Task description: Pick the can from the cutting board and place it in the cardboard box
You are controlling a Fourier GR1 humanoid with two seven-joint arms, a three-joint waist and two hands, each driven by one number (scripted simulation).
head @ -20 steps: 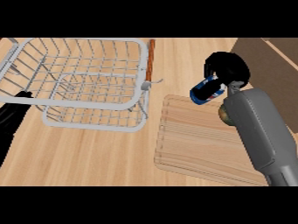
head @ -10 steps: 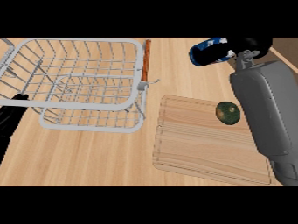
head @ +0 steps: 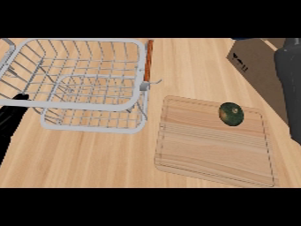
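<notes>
The board [head: 214, 143] lay nearest, bearing only a green fruit [head: 231, 113] near its far right corner. The left hand [head: 3, 126] rested at the left edge, fingers straight, touching the wire basket [head: 81, 84]. Farther right stood the box [head: 260, 66]. The can was out of sight, but the right arm showed along the right edge of the view.

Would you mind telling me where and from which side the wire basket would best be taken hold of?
Probably by the brown handle on the wire basket's right rim, coming from above on that side. It is a straight bar standing clear of the wire mesh, facing the cutting board, with open counter beside it, so fingers could curl round it.
</notes>
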